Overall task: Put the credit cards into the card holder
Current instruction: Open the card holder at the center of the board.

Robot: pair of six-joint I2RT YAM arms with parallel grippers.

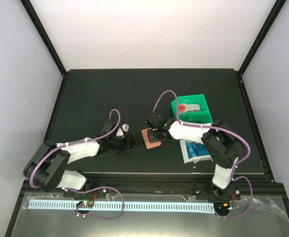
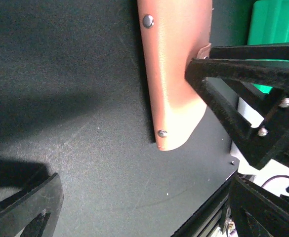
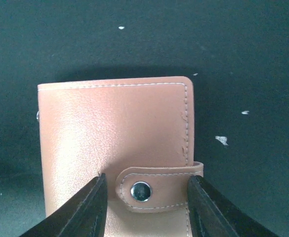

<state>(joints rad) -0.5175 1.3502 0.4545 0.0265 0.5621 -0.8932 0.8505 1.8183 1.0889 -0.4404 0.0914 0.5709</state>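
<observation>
Well, on the table [image 1: 95,94] I see the green bin [image 1: 191,109] behind and right of the folded card holder [image 3: 114,128], and the blue credit cards [image 1: 199,149] in a white bin [image 1: 185,154] right of it. My left gripper [image 1: 128,142], spread wide, sits just left of it. My right gripper [image 3: 146,200], fingers apart, straddles its snap tab [image 3: 164,185].

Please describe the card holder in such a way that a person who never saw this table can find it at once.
On the black table, look near the middle, just left of the green bin. There a small flat wallet lies folded shut, with a snap tab over its edge. It alone is salmon-pink; its neighbours are that green bin and a white bin.
</observation>
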